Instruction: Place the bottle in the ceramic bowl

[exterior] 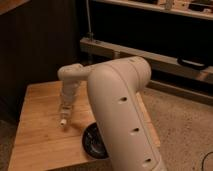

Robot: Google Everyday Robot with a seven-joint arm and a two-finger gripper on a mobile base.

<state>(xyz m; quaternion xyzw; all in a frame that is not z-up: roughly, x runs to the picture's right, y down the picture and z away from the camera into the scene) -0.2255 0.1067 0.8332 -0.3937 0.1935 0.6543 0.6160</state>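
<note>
My gripper [64,111] points down over the left half of the wooden table [37,127], at the end of the off-white arm [122,110]. It is shut on the bottle [62,121], a small slim pale thing whose white end sticks out below the fingertips, just above the tabletop. The ceramic bowl [93,144], black and glossy, sits on the table to the right of and nearer than the gripper. The big arm link hides the bowl's right part.
A dark wooden wall stands behind the table on the left. A low metal shelf rail [150,55] runs across the back right. Speckled floor [185,130] lies to the right of the table. The table's front edge is near the bowl.
</note>
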